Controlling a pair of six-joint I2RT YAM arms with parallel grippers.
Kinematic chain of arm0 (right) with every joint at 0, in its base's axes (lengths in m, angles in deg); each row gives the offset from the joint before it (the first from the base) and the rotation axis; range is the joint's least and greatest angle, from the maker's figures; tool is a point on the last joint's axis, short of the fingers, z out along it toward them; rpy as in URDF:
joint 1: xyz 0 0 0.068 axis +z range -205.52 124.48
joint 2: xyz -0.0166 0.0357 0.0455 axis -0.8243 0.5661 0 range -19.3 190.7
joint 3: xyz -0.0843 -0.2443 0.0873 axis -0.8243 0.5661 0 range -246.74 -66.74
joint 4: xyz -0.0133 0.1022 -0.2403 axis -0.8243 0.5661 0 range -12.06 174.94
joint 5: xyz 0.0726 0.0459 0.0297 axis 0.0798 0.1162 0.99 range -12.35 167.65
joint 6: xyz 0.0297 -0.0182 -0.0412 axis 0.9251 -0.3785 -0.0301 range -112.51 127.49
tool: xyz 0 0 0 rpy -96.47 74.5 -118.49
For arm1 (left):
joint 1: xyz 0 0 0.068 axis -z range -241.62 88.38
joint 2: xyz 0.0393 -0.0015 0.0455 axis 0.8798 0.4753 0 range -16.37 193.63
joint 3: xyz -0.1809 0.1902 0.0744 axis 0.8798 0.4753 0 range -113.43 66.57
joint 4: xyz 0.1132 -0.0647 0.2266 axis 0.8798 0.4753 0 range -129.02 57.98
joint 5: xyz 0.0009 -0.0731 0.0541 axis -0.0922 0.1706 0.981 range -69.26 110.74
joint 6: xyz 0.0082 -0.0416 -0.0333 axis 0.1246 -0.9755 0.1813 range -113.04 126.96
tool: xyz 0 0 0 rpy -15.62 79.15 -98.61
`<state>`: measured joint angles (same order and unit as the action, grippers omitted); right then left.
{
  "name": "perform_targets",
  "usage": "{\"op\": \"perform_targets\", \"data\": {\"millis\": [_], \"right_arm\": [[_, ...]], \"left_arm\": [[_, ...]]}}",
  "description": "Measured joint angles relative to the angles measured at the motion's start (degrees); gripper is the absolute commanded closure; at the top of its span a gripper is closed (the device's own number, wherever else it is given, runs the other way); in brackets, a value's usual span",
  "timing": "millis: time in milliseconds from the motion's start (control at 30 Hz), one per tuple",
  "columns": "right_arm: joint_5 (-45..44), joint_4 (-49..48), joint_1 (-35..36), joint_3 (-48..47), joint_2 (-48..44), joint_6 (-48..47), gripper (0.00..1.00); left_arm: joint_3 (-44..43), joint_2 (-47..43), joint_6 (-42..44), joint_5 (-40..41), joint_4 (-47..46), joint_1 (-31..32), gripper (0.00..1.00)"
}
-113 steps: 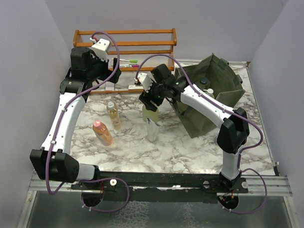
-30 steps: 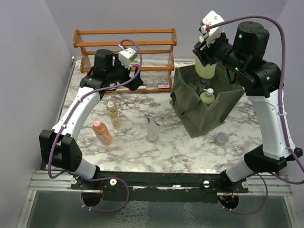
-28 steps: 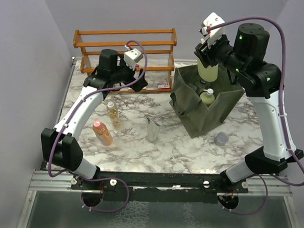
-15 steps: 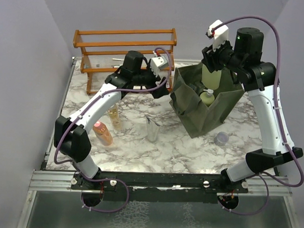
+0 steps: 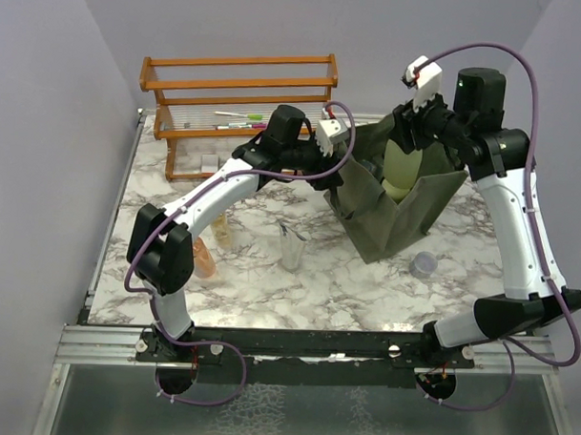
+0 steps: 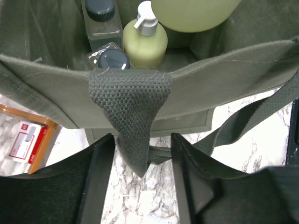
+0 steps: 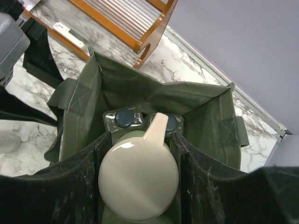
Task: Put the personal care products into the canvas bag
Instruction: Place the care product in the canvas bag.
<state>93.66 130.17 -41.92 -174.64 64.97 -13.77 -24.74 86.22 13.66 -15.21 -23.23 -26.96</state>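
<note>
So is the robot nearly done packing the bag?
About halfway. Two dark-capped bottles and a pale green pump bottle sit inside the olive-green canvas bag. The right gripper holds a big pale green bottle over it. An orange bottle, a yellowish bottle and a silver tube wait on the marble table.

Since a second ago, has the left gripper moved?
Yes. The left gripper swung right, from the wooden rack to the canvas bag's edge.
</note>
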Motion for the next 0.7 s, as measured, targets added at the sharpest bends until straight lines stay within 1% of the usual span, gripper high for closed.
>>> {"op": "perform_targets", "data": {"millis": [100,300,433,467,700], "right_arm": [[1.9,0.0,-0.6,1.6,-0.9,0.5,0.99],[5.4,-0.1,-2.0,3.5,-2.0,1.4,0.99],[8.0,-1.7,-2.4,6.1,-2.7,2.0,0.99],[8.4,-2.0,-2.4,6.6,-2.7,2.1,0.99],[13.0,-3.9,-2.4,9.1,-2.6,3.3,0.99]], "left_arm": [[-0.1,0.0,-0.2,0.0,-0.5,0.0,0.62],[-0.1,0.0,0.5,0.1,-0.5,0.0,0.86],[-0.1,0.0,1.6,0.4,-0.3,0.0,0.98],[-0.1,0.0,1.9,0.5,-0.2,0.0,1.00],[-0.1,-0.4,4.3,1.0,1.5,0.0,1.00]]}}
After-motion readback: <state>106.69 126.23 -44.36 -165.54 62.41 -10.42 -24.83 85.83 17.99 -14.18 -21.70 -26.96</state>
